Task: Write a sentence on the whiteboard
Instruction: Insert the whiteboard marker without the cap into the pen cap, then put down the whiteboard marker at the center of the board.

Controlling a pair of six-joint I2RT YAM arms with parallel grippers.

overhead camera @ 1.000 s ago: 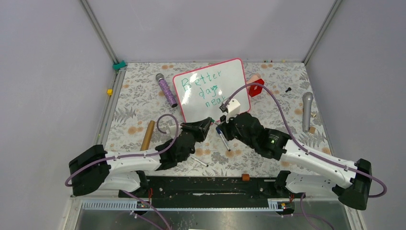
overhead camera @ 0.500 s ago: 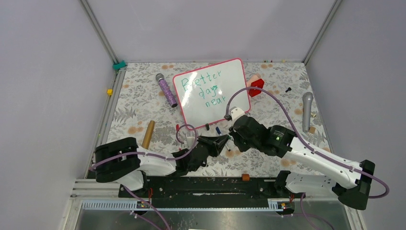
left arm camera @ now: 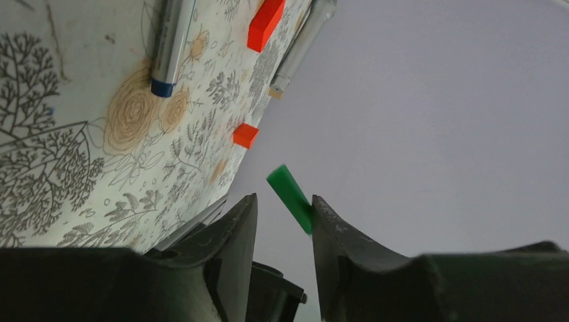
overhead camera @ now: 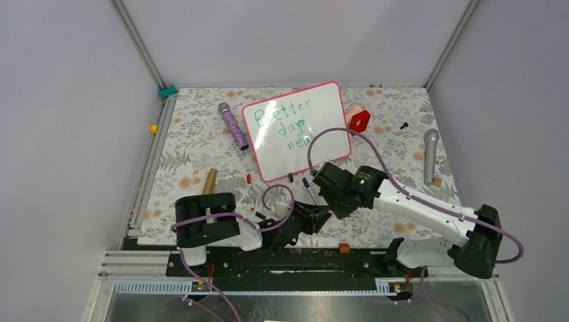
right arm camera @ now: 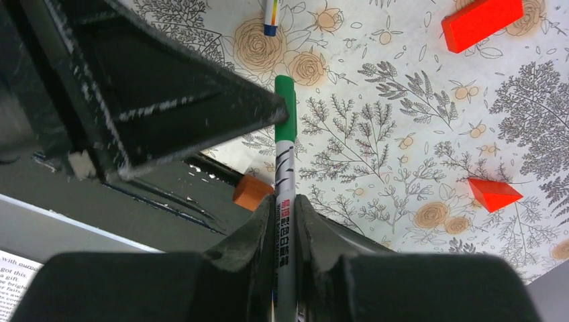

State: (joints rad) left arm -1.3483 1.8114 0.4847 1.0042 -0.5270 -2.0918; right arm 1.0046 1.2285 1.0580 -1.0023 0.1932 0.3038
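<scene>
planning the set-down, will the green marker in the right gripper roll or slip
The green marker is a slim, round barrel, so it would probably roll on the flat table once released. Its smooth printed body, pinched by the right gripper, may slip or pivot. It looks stiff and light.

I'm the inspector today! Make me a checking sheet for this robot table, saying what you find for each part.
Surface: floral table cover, things scattered on it.
Job's things: whiteboard at the far side; green sentence reads "Better days near"; green marker in the right gripper.
Clutter: purple microphone, grey microphone, red block, cardboard tube, blue-capped marker.
Grippers: right gripper shut on the green marker; left gripper fingers apart at its cap.
Cables: purple cables loop from both arms.
Surroundings: plain grey walls; nothing else seen.
</scene>
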